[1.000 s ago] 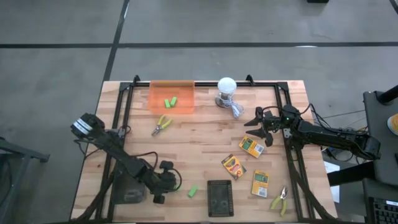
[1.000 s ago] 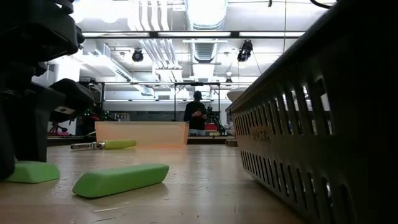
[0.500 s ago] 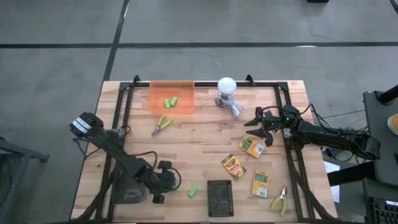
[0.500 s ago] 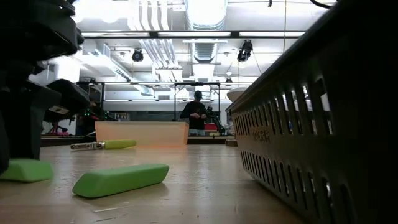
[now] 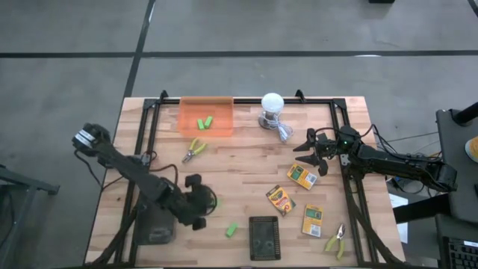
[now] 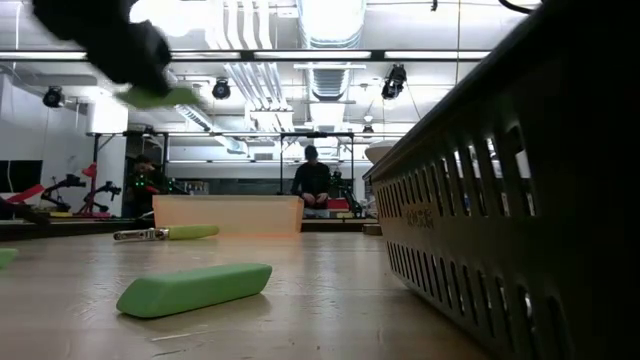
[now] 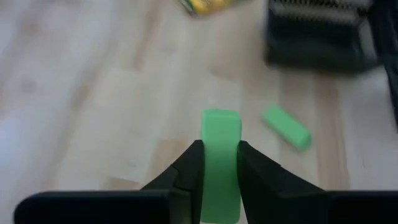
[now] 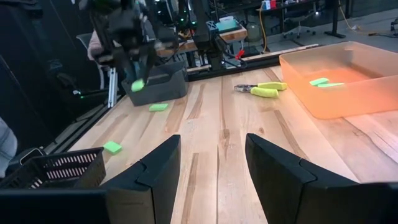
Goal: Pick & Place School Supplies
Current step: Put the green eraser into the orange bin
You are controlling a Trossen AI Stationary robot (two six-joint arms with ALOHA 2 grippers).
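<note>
Jaws of L gripper (image 7: 219, 168) are clamped on a green block (image 7: 221, 163), lifted off the table at approx 7 o'clock; its long axis runs straight out between the fingers. R gripper (image 8: 211, 163), jaws apart, empty, waits at 3 o'clock. Progress, my read: two blocks sit in the orange bin (image 5: 207, 116) at 12; two more blocks, pliers (image 5: 195, 149) and crayon boxes (image 5: 302, 175) still out.

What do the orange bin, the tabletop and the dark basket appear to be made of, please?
Orange bin: translucent, glossy plastic, probably; green blocks show through its walls.
Tabletop: wood with a smooth pale finish; plank seams and grain are visible.
Dark basket: matte black slotted walls, likely moulded plastic, possibly metal mesh.
</note>
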